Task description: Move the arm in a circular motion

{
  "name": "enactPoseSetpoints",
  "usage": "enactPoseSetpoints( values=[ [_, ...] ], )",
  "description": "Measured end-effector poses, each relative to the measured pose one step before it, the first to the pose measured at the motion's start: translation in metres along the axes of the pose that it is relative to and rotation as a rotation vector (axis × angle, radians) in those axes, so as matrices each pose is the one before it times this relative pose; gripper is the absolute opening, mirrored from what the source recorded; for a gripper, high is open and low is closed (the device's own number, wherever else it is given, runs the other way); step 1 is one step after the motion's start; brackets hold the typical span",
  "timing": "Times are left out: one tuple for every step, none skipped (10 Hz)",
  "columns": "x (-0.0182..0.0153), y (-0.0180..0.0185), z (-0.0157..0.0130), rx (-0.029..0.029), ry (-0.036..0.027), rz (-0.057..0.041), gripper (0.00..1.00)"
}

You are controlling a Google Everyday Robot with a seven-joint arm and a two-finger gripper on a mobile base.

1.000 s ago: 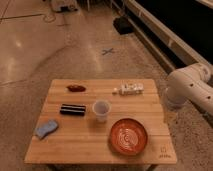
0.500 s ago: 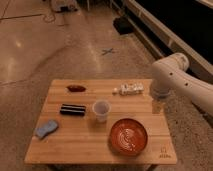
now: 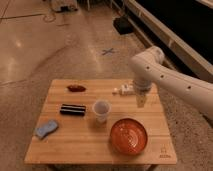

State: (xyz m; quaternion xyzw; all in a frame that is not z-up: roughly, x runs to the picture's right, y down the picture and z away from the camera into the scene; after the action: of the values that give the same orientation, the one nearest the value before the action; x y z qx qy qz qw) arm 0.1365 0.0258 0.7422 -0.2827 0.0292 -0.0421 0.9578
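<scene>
The large white arm (image 3: 165, 77) reaches in from the right, its rounded elbow joint above the table's far right part. It bends down to a small pale tip, the gripper (image 3: 140, 100), which hangs well above the wooden table (image 3: 75, 145) near its right edge, beside a small white object (image 3: 123, 89). Part of that object is hidden behind the arm.
On the table stand a pale cup (image 3: 101, 110) in the middle and an orange-red bowl (image 3: 128, 135) at the front right. A dark bar (image 3: 73, 109), a reddish-brown item (image 3: 76, 88) and a blue sponge (image 3: 46, 128) lie on the left. A dark wall base runs along the right.
The arm has swung left from the right edge of the view over the table, and its tip has moved level over the table's right side.
</scene>
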Motion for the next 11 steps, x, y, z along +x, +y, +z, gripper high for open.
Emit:
enactPoseSetpoints(
  values=[
    [-0.01367,-0.00365,-0.00107,-0.00117,0.00589,-0.01805,0.65],
    [-0.01646,-0.00219,-0.00122,-0.00227,0.00541,-0.02083,0.65],
    [-0.02452,-0.00428,-0.00203,0.00171,0.00533,-0.02993,0.65],
    [-0.02491,-0.00295,-0.00363,-0.00074,0.00923,-0.04370,0.65],
    [-0.01709,0.00088,-0.00290,-0.00157,0.00578,-0.03419,0.65],
    [-0.02485,0.00166,-0.00355,-0.00009,0.00274,-0.04732,0.65],
    [-0.03204,0.00196,-0.00374,0.00368,0.00490,-0.06628,0.65],
    [-0.02447,0.00630,-0.00441,0.00373,0.00612,-0.05223,0.65],
    [-0.01726,0.00956,-0.00538,0.00275,0.00536,-0.03077,0.65],
    [-0.02021,0.01804,-0.00652,0.00251,0.00314,-0.03596,0.65],
    [-0.01388,0.01813,-0.00500,-0.00028,0.00018,-0.01957,0.65]
  ],
)
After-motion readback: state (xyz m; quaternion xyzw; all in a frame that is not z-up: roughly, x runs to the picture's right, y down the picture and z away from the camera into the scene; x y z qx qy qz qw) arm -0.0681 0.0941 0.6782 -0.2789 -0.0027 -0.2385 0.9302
